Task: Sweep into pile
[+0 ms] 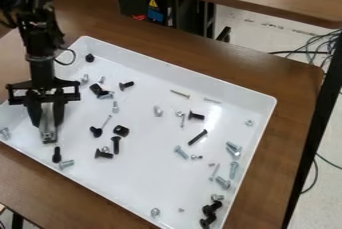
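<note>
Clamped with end effector point(45, 123) on grey piece point(47, 132); drag low along tray point(194, 82), slowly, gathering loose screws point(116, 145) beside end effector first.

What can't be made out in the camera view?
Camera view:
- Grey piece in the gripper: upper end hidden by the gripper; type unclear.
- White tray: left and bottom corners cut off by picture edges.
- Black screws, lower right: overlapping, exact count unclear.
- Speck near them: too small to identify.
</note>
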`<state>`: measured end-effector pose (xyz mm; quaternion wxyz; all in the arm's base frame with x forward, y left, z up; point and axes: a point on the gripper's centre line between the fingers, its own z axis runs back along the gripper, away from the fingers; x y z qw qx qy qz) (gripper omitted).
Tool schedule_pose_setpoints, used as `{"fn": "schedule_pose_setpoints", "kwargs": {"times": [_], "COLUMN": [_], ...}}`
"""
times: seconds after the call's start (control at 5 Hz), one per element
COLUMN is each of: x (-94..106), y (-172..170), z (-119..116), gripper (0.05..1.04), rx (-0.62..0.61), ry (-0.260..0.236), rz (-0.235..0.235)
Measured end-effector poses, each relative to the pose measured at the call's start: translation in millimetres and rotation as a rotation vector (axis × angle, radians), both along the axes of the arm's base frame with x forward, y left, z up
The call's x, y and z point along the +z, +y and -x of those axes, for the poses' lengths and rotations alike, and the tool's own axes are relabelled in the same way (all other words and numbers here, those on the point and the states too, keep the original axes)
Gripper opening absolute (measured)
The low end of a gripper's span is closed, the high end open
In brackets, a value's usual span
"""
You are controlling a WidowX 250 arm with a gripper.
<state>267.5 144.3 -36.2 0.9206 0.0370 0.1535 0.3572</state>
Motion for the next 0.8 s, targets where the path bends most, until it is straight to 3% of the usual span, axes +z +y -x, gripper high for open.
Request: {"fn": "schedule_pose_setpoints", "kwargs": {"times": [0.2, 0.4, 0.8], "x": [-3.7, -5.6, -4.6], "y": [9.6, 14.1, 31.4], "z": [-9.8, -28.8, -66.6], "gripper": [0.354, 0.354, 0.354], "rx": [-0.065, -0.284, -0.617], "ry": [0.014, 0.128, 0.129], "rz": [-0.012, 0.007, 0.018]}}
